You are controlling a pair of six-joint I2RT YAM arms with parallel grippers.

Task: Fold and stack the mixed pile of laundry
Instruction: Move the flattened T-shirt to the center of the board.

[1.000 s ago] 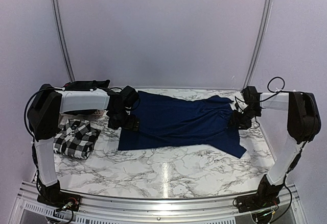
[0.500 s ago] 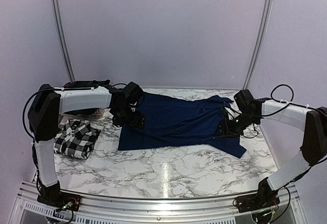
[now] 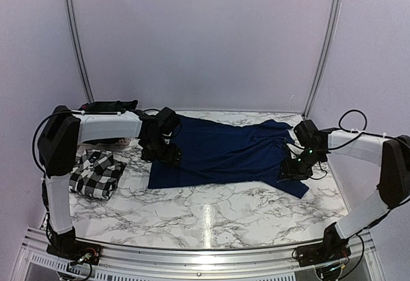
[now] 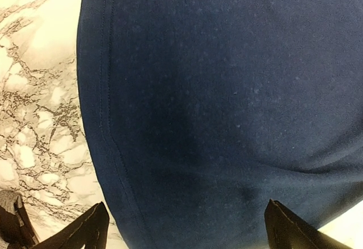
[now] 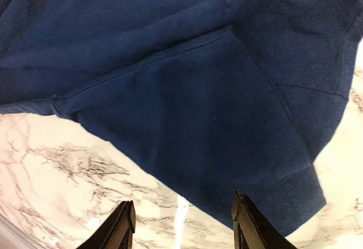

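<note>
While the navy blue T-shirt (image 3: 218, 153) lies spread out flat across the middle of the top view, its straight hem faces the left of the frame and a sleeve reaches toward the lower right. The cloth is smooth on the left and creased into a few folds on the right.

A black-and-white check shirt (image 3: 96, 173) sits folded in a small bundle at the left edge of the frame, well apart from the T-shirt. A dark garment (image 3: 112, 106) lies at the far upper left behind the left arm. Its pattern cannot be made out.

The left gripper (image 3: 165, 155) hangs over the T-shirt's left edge. In the left wrist view the left gripper (image 4: 187, 229) has its fingertips in the two bottom corners, spread as wide as they go. The stitched hem and blue cloth (image 4: 227, 90) lie under the gap, and nothing is pinched between the fingers.

The right gripper (image 3: 296, 169) is low over the sleeve at the right of the frame. In the right wrist view the right gripper (image 5: 184, 226) shows its fingers about halfway apart at the bottom edge. The sleeve's cuff edge (image 5: 187, 101) and bare marble are visible between them, and they hold nothing.

Everything rests on a marble table (image 3: 211, 217), white with grey veins, whose bare surface takes up the lower half of the top view.
</note>
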